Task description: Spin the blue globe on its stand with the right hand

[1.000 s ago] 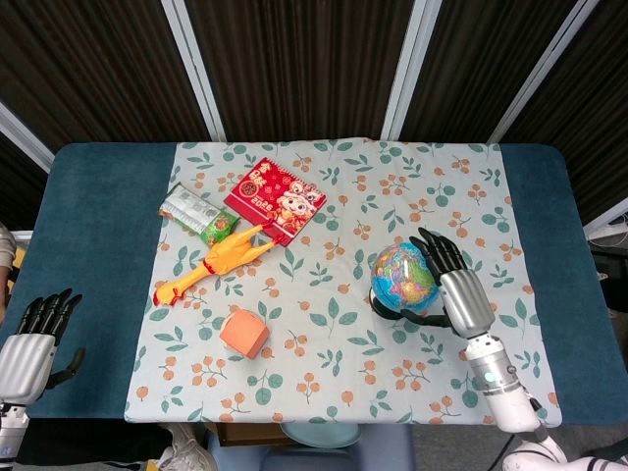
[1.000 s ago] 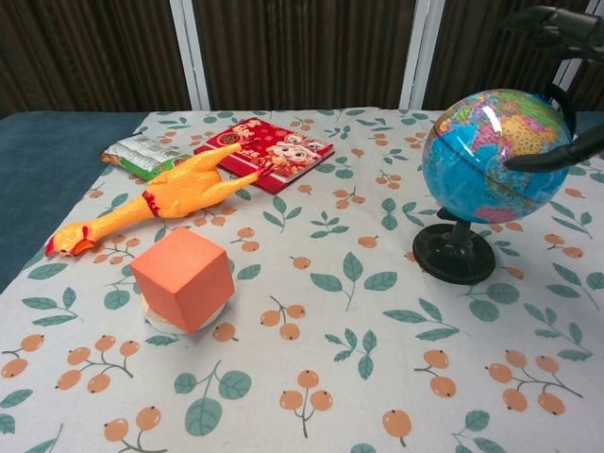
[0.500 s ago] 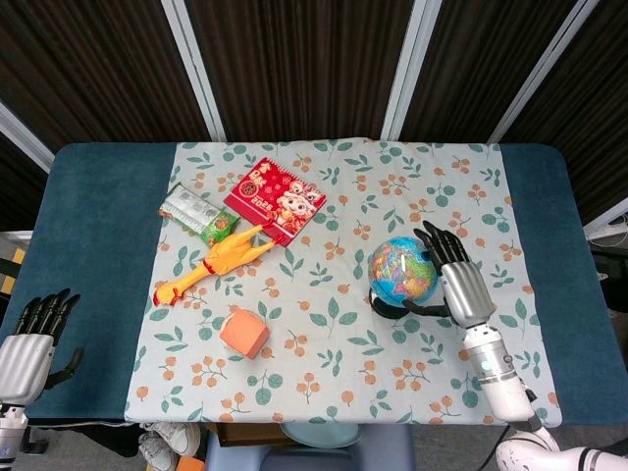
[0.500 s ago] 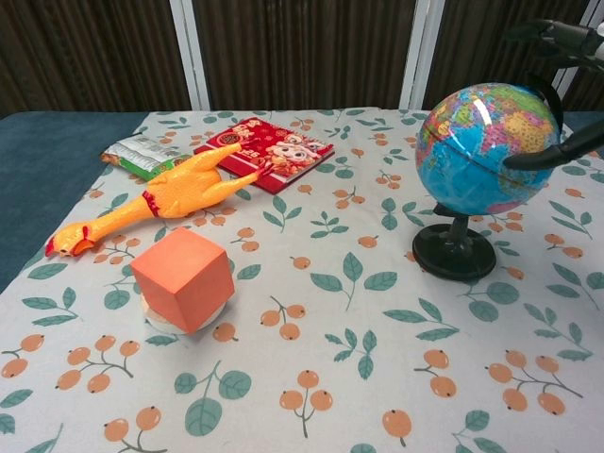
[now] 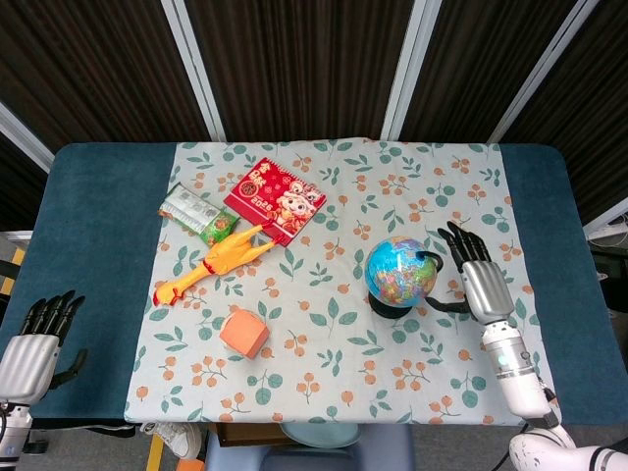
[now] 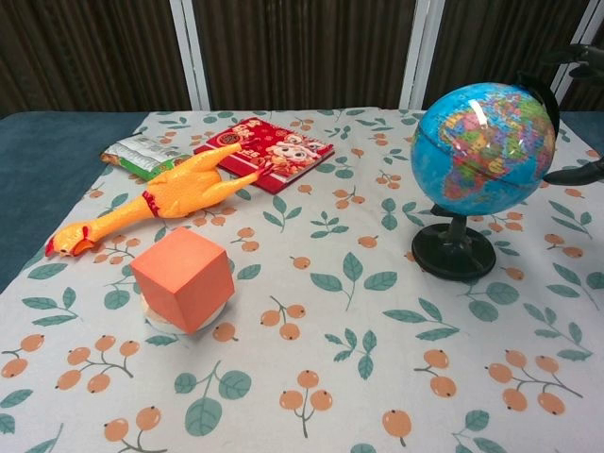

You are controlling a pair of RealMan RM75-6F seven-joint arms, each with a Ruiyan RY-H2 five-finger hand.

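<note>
While my right hand [image 5: 477,278] hovers empty, fingers spread, just beside the glossy blue plastic globe [image 5: 400,272] on its black stand at right of centre, I judge it light, slippery, best brushed along its side.

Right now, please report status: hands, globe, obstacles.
Right hand open, beside the globe, apart from it. Left hand open, idle at table edge. Globe upright on stand. Nothing between.
</note>
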